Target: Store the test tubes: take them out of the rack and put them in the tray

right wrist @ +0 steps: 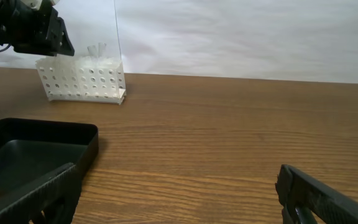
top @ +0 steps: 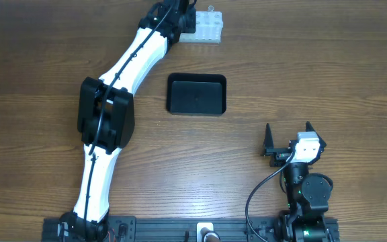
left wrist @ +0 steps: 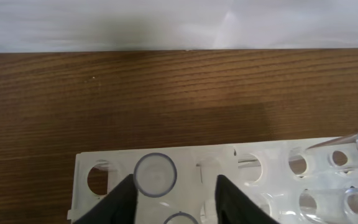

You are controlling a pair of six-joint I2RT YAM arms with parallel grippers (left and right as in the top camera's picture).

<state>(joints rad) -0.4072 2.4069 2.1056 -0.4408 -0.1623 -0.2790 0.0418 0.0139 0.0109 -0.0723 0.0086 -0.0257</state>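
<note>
A white test tube rack [top: 204, 28] stands at the far edge of the table, with clear tubes in it. My left gripper [left wrist: 174, 182] hangs open just above the rack [left wrist: 253, 171]. The round rim of one upright tube [left wrist: 155, 174] shows between its fingers, close to one of them. Another tube [left wrist: 347, 152] leans in a hole off to the side. The black tray [top: 197, 94] lies in the middle of the table with nothing in it. My right gripper [top: 287, 138] rests open near its base, well short of the tray [right wrist: 36, 152].
Bare wooden table surrounds the tray and rack. A white wall [right wrist: 241, 37] rises right behind the rack [right wrist: 82, 81]. The left arm [top: 123, 74] stretches diagonally across the table's left half.
</note>
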